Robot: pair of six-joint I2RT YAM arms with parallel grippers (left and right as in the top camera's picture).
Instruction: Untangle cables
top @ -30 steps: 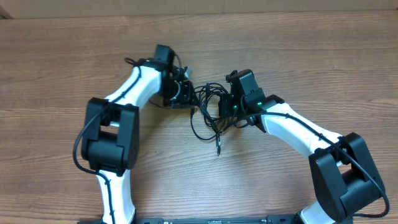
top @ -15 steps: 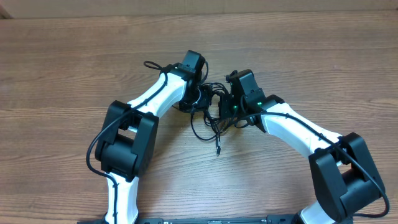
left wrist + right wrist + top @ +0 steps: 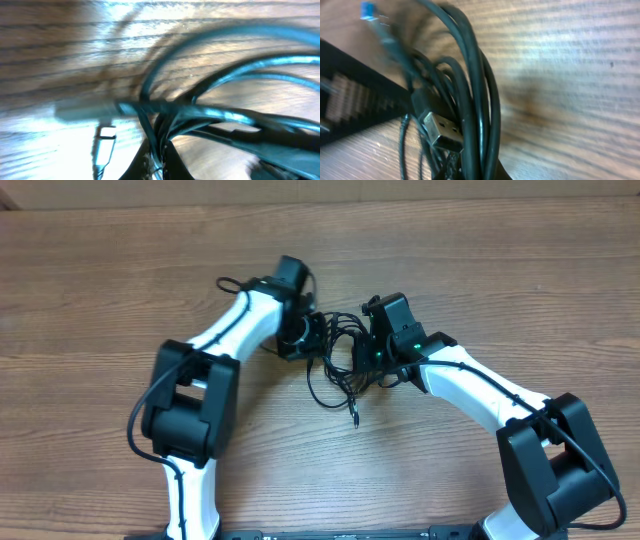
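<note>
The thin black cables (image 3: pixel 340 365) lie in a tangled bundle at the table's middle, between both arms. One strand ends in a small plug (image 3: pixel 356 420) pointing toward the front. My left gripper (image 3: pixel 312 340) is at the bundle's left side, shut on cable strands (image 3: pixel 165 117); a silver-tipped plug (image 3: pixel 105 145) hangs beside it. My right gripper (image 3: pixel 362 358) is at the bundle's right side, shut on several looped strands (image 3: pixel 477 100). A silver USB plug (image 3: pixel 440 131) sits against those loops, and a blue-tipped plug (image 3: pixel 368 10) shows at the top left.
The wooden table (image 3: pixel 500 270) stretches around the bundle. Thicker black arm cables run along the left arm (image 3: pixel 232 285) and by the right arm base (image 3: pixel 590 470). The left arm's dark body (image 3: pixel 350 105) shows close in the right wrist view.
The left arm swung right toward the bundle, then drew back a little to the left, with strands in its jaws. The loose plug end shifted slightly. The right arm stayed put.
</note>
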